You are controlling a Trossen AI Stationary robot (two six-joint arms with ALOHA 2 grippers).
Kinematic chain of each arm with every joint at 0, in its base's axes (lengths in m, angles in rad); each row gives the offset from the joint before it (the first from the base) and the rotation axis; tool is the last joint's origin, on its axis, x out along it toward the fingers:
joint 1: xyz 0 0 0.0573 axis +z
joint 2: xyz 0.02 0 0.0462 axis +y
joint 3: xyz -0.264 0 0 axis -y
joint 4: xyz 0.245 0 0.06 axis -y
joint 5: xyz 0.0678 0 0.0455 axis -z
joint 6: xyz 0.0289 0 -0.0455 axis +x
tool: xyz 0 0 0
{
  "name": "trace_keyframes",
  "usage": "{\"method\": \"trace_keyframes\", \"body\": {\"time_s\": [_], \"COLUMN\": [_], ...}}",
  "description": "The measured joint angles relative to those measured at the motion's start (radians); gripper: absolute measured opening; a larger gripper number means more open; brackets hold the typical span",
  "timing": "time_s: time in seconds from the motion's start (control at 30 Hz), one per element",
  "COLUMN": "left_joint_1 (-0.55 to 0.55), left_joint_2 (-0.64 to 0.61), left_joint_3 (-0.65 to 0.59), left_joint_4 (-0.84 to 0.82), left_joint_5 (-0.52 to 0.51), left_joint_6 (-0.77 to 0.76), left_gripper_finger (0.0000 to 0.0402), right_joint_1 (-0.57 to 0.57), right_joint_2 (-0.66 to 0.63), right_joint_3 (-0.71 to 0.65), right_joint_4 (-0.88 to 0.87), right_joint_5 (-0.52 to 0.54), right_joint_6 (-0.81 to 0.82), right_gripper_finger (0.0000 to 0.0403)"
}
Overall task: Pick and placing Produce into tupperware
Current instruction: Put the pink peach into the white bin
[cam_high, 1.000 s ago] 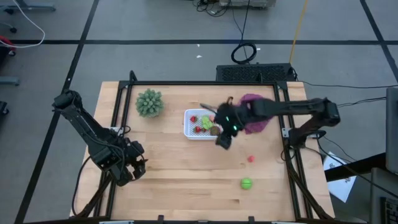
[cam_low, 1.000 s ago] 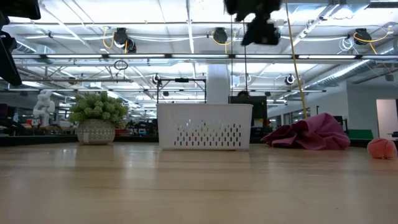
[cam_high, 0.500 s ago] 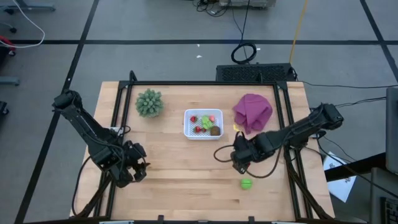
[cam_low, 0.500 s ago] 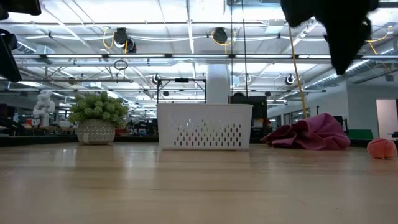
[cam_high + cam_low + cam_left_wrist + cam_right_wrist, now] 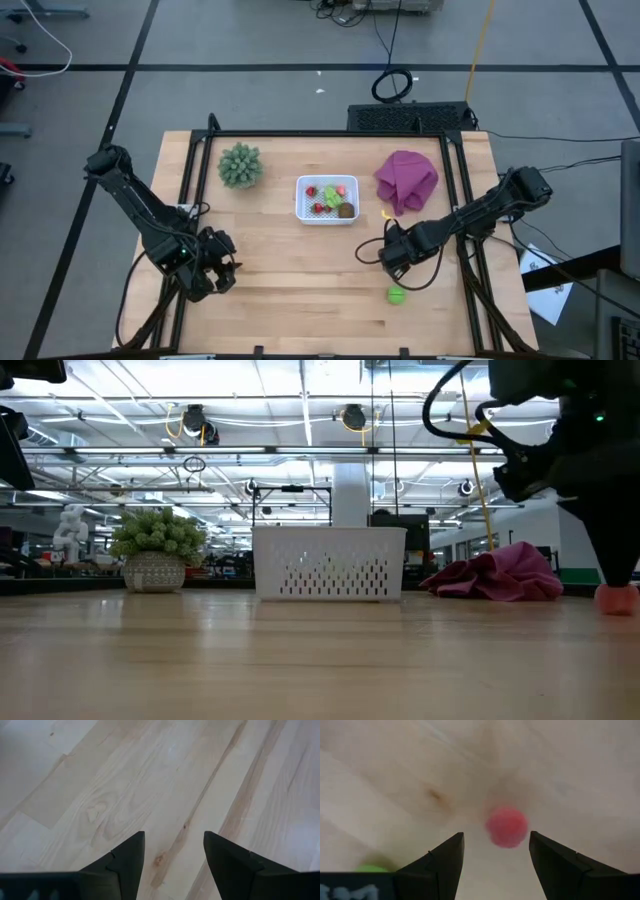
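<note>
**Over the red ball**

Above the pale wooden desk (image 5: 300,280), my right hand (image 5: 496,851) hangs, fingers apart, over a small round red toy fruit (image 5: 507,826). White perforated plastic tupperware (image 5: 327,199) holds red, green and brown produce; no readable writing.

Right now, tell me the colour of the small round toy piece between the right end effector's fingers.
Pinkish red, clearest in the right wrist view.

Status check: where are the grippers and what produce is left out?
Right gripper open, low over the red piece. Left gripper open, idle over bare table. Green piece still out; tupperware part filled.
</note>
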Motion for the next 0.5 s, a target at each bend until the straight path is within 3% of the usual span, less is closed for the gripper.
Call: {"method": "trace_keyframes", "body": {"time_s": [0.5], "left_joint_1": [0.000], "left_joint_2": [0.000], "left_joint_3": [0.000], "left_joint_4": [0.000], "left_joint_5": [0.000], "left_joint_6": [-0.006], "left_gripper_finger": [0.0207], "right_joint_1": [-0.034], "right_joint_2": [0.000], "right_joint_3": [0.000], "right_joint_4": [-0.012], "right_joint_5": [0.002], "right_joint_6": [-0.037], "right_gripper_finger": [0.0215]}}
